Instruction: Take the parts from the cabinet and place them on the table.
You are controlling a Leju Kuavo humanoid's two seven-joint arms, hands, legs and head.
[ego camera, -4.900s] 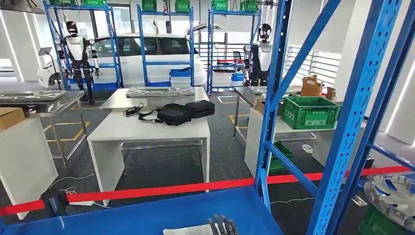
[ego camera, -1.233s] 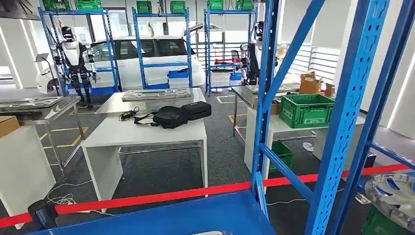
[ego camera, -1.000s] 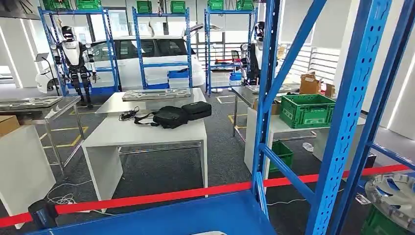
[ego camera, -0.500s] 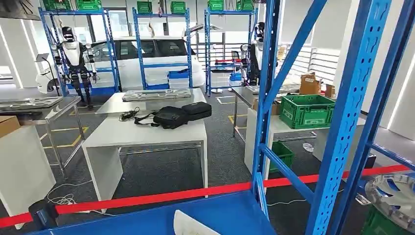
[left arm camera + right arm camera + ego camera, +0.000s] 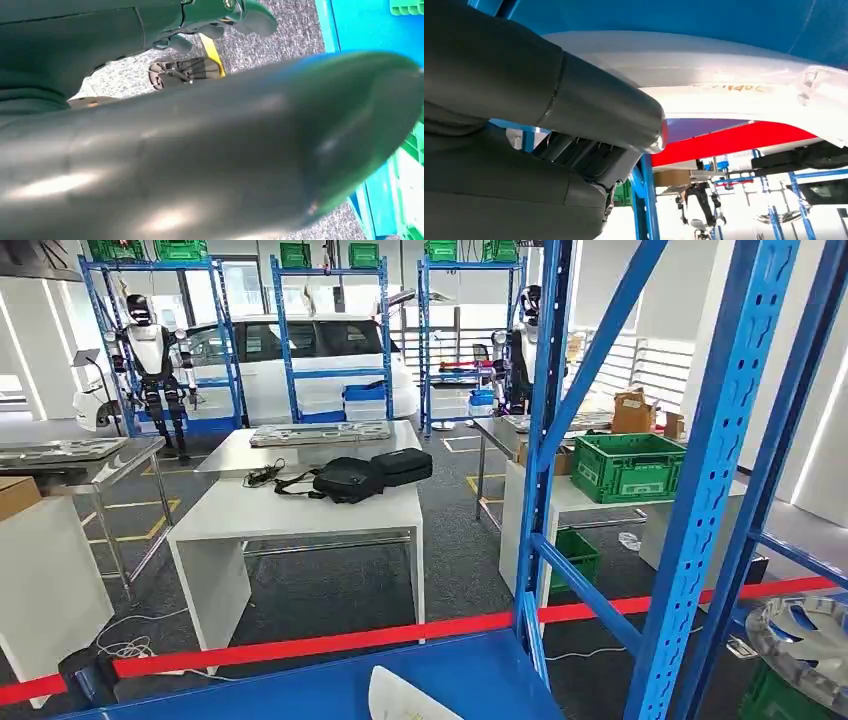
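the white part [image 5: 405, 702] is just lifting off the blue cabinet shelf [image 5: 300, 685], its edge tilted up at the bottom of the head view. if the grip is shallow it could slide back or catch the blue upright [image 5: 548, 440] on the way out. in the right wrist view the right hand [image 5: 589, 150] lies against the part's underside, thumb [image 5: 604, 107] pressed to it, dark fingers [image 5: 579, 150] curled below — how firmly it holds i cannot tell. the left hand's [image 5: 200, 150] fingers are too close and blurred to read.
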